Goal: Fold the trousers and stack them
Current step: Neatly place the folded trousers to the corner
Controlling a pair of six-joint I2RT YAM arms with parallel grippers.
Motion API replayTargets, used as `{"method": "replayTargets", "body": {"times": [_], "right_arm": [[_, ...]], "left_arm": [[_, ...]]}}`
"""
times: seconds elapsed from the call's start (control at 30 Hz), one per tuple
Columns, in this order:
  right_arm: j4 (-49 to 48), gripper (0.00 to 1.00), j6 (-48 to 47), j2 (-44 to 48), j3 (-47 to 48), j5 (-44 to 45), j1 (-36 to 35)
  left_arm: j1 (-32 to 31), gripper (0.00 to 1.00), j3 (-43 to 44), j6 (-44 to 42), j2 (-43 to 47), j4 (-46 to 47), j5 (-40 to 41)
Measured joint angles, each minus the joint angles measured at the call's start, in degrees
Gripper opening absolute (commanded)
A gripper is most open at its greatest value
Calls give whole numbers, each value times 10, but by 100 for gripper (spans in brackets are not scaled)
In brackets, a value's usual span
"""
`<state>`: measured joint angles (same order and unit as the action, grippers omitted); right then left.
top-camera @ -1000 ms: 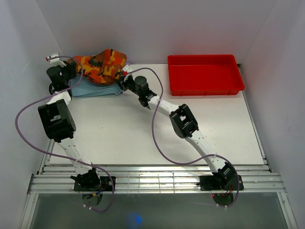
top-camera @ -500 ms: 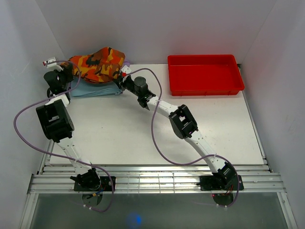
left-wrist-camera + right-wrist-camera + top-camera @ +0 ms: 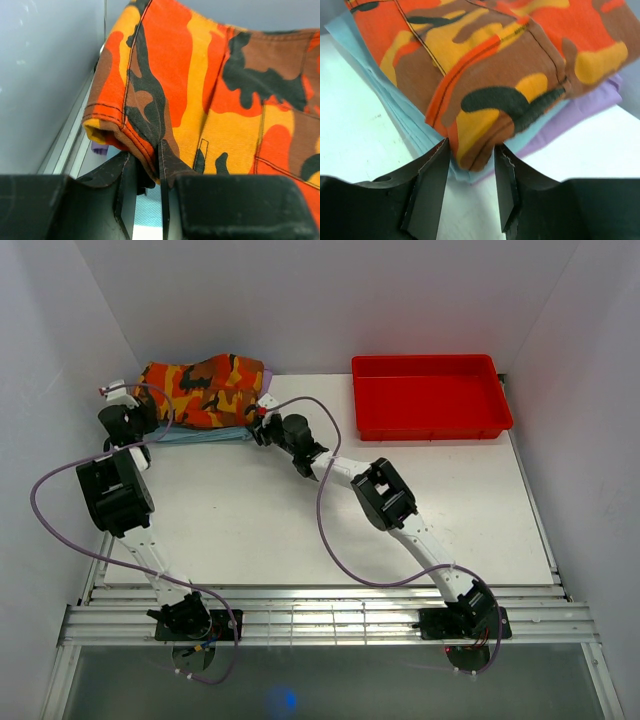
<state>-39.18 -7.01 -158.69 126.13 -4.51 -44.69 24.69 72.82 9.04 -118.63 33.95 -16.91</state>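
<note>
Trousers: the camouflage trousers (image 3: 205,390) are lying folded on top of the light blue folded cloth (image 3: 395,105) in the far left corner of the table (image 3: 250,510). By the look of it, they are stacked.
Left gripper: the left gripper (image 3: 145,192) is pinching the trousers' hemmed edge, probably steadying that side.
Right gripper: the right gripper (image 3: 470,195) is straddling the near folded corner with its fingers parted, not squeezing — a released stance that suits a fold resting in place.
Underneath: a purple cloth (image 3: 592,102) is peeking out below the blue one.
</note>
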Motion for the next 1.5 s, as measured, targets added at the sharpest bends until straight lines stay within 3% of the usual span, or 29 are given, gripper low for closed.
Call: {"method": "replayTargets", "body": {"times": [0.13, 0.17, 0.2, 0.23, 0.3, 0.33, 0.57, 0.73, 0.9, 0.93, 1.13, 1.33, 1.5], "right_arm": [[11, 45, 5, 38, -49, 21, 0], [20, 53, 8, 47, -52, 26, 0], [31, 57, 14, 56, -52, 31, 0], [40, 61, 18, 65, -52, 35, 1], [60, 69, 29, 83, -52, 40, 4], [68, 72, 34, 92, -52, 41, 7], [99, 98, 50, 183, -108, 69, 28], [134, 90, 52, 271, -175, 82, 46], [215, 90, 58, 349, -210, 82, 70], [241, 90, 62, 364, -210, 77, 76], [402, 90, 62, 491, -268, 26, 157], [510, 90, 12, 675, -451, 6, 266], [555, 90, -38, 841, -633, -6, 301]], "left_arm": [[1, 0, 4, 1, -11, -21, 2], [1, 4, 4, 3, -11, -27, 3], [1, 10, 3, 5, -11, -29, 4], [1, 24, 3, 8, -11, -30, 6], [2, 36, -2, 14, -9, -33, 9], [2, 53, -6, 16, -6, -37, 10], [21, 77, -16, 28, 20, -117, 38], [29, 83, -16, 28, 85, -226, 43], [29, 91, -10, 1, 159, -382, 32], [29, 98, -10, -11, 173, -415, 25], [28, 98, -33, -127, 252, -591, -24], [2, 98, -66, -216, 296, -711, -36], [-93, 98, -78, -236, 319, -750, -28]]}}
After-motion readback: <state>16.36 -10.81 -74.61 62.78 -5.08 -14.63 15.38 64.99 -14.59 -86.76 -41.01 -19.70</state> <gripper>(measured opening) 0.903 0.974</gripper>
